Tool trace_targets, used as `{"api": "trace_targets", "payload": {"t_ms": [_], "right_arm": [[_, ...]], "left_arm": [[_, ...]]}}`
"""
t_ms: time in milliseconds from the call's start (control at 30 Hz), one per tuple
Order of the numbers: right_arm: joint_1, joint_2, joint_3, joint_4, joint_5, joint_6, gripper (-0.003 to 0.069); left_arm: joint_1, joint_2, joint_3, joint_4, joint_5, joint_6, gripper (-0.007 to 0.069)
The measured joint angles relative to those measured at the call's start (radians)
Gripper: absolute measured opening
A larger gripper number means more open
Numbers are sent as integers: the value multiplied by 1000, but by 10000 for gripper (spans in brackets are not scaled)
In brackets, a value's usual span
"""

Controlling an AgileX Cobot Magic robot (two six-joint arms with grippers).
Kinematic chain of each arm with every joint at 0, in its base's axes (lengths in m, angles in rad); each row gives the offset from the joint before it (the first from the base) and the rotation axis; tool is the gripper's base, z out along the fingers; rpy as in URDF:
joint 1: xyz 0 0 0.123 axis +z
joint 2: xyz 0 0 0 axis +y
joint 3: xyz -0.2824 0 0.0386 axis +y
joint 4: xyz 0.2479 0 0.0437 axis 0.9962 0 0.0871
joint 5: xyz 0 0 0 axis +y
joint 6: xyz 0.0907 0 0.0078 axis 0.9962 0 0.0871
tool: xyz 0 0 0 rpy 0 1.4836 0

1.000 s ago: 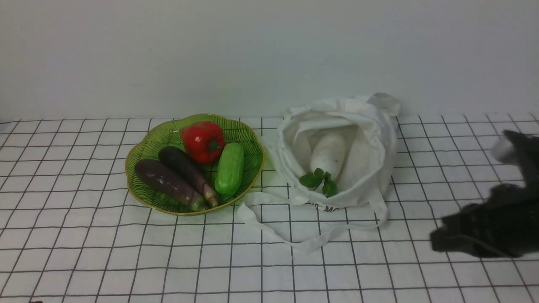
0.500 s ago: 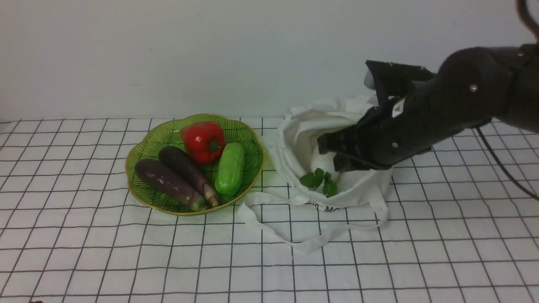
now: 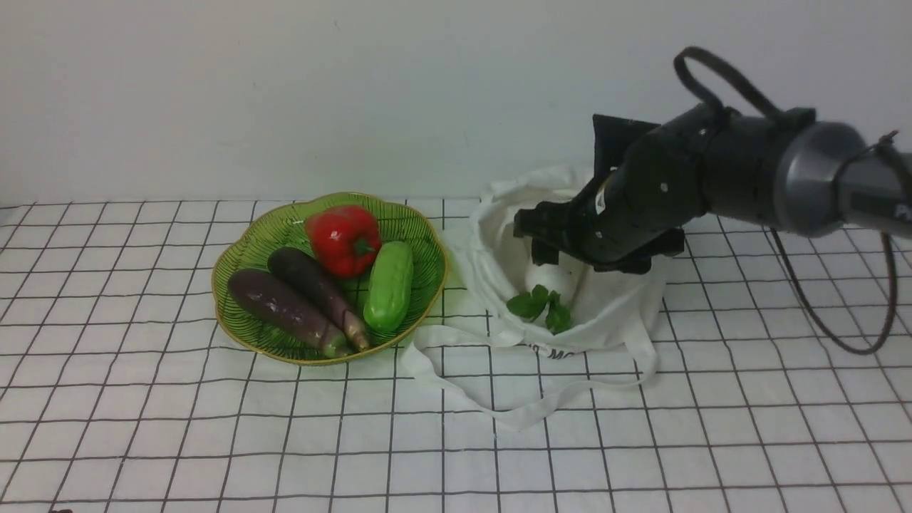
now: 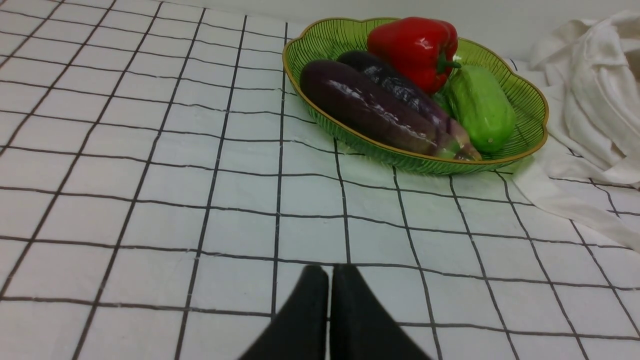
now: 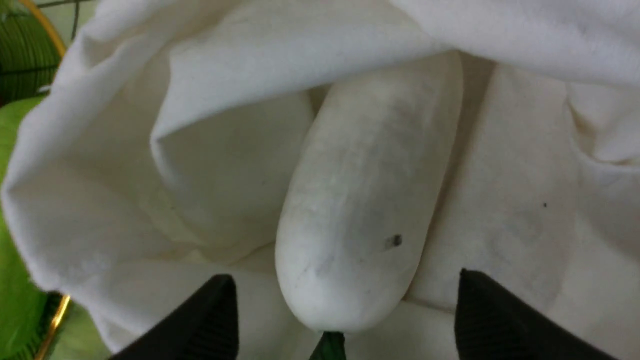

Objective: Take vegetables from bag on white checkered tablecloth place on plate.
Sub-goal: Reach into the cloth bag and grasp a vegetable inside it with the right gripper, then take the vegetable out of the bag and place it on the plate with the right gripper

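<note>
Over the open mouth of the bag [image 3: 613, 313], my right pincer [image 5: 347, 310] hung with its two black fingers [image 5: 215, 320] set wide apart, one on either side of the radish [image 5: 370, 200]. Neither finger touched the white skin in the right wrist view. A strip of pale cloth showed between each tip and the radish, so I gripped nothing. The rounded near end of the radish lay between my fingers, with a sliver of dark green just beneath it. Its body ran away from me into the folds of the bag, and white cloth lay over its far end.

From the front, my right arm stretched in from the right, and its wrist hid most of the radish. Only a short white piece showed below the wrist, with the green leaves [image 3: 539, 303] at the near lip of the bag. The radish lay wholly inside the bag, not on the plate [image 3: 235, 263]. The bag sat slumped on the tablecloth [image 3: 142, 427] just to the right of the plate, its long straps trailing toward me.

On the plate lay a red pepper [image 3: 344, 239], a green cucumber [image 3: 389, 285] and two dark eggplants [image 3: 285, 306], side by side.

My left pincer [image 4: 330, 272] was well apart from all this, low over the tablecloth on the near side of the plate. Its fingers were pressed together and held nothing.
</note>
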Motion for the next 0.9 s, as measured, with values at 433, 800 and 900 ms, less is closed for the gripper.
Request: {"api": "trace_targets", "payload": {"t_ms": [433,800,900], "right_arm": [[0,115,-5,-25,-51,82,420],[1,-83,-5,13,223,-62,423],[4,-164,-5,97,312,-158,423]], "left_arm": [[0,0,0,0,0,0,-8],[0,0,0,0,0,0,-8],[0,0,0,0,0,0,-8]]}}
